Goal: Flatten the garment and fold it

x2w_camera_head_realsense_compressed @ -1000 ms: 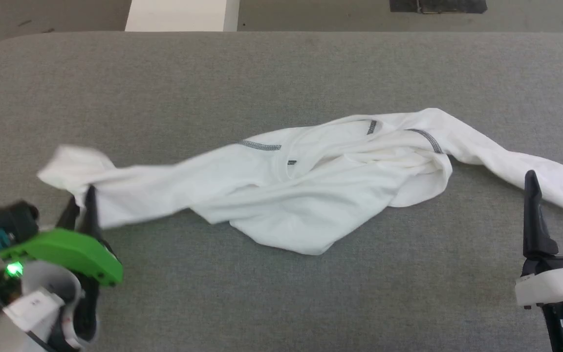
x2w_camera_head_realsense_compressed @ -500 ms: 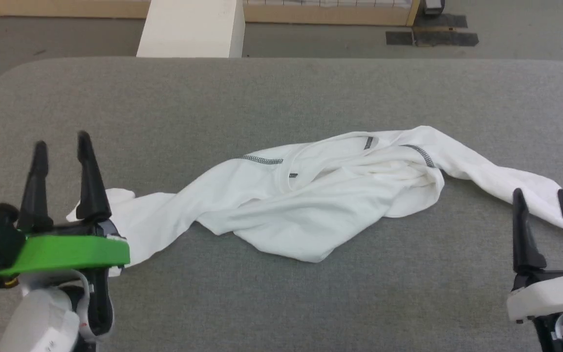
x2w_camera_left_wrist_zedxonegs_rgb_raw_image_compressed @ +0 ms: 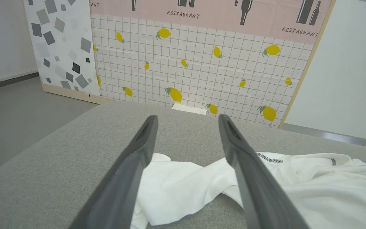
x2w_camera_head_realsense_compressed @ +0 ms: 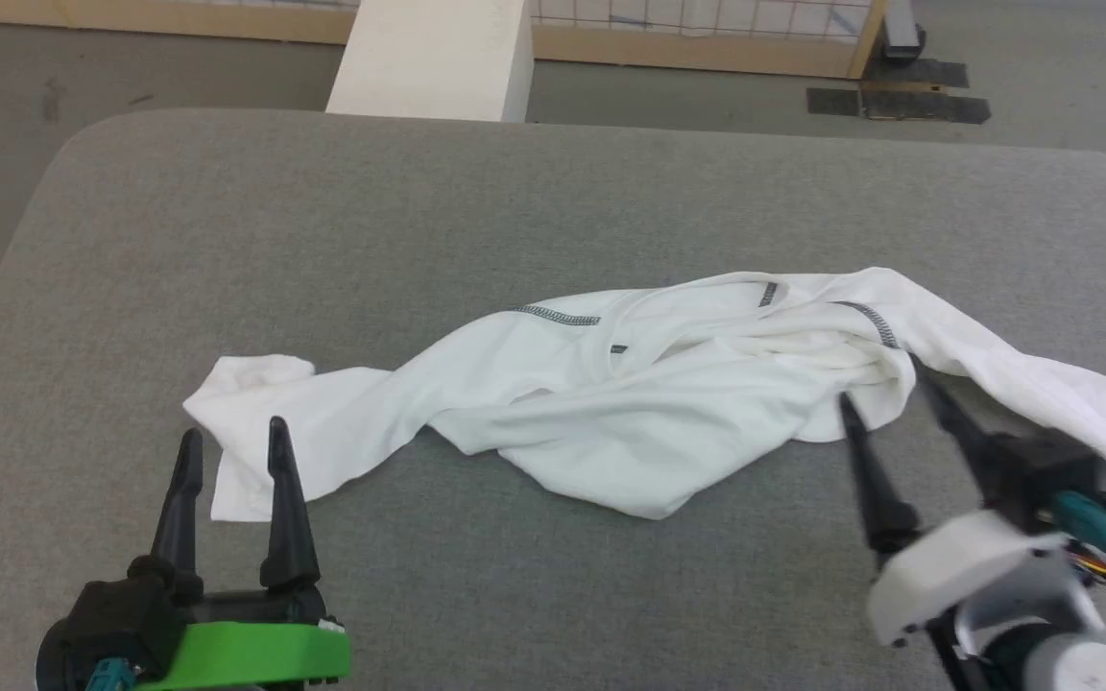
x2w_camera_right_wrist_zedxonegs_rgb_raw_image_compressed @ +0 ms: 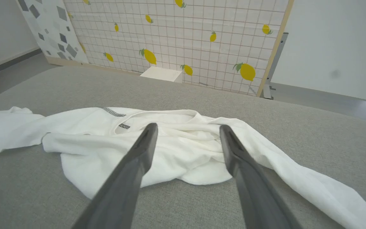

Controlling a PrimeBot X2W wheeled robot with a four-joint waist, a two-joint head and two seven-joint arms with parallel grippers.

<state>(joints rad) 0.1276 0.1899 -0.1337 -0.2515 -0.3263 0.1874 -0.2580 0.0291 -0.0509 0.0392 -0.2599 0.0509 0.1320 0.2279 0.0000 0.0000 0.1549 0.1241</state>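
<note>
Plainly, the crumpled white garment (x2w_camera_head_realsense_compressed: 649, 403) lies across the middle of the grey table (x2w_camera_head_realsense_compressed: 515, 211), the left gripper (x2w_camera_head_realsense_compressed: 232, 430) and right gripper (x2w_camera_head_realsense_compressed: 881, 386) both spread wide and empty beside it, "RESTAURANT" printed on the pink banner (x2w_camera_left_wrist_zedxonegs_rgb_raw_image_compressed: 221, 12) behind.

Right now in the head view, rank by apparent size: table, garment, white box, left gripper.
1. table
2. garment
3. left gripper
4. white box. The gripper is nearer the camera and the top edge cuts off the box.
</note>
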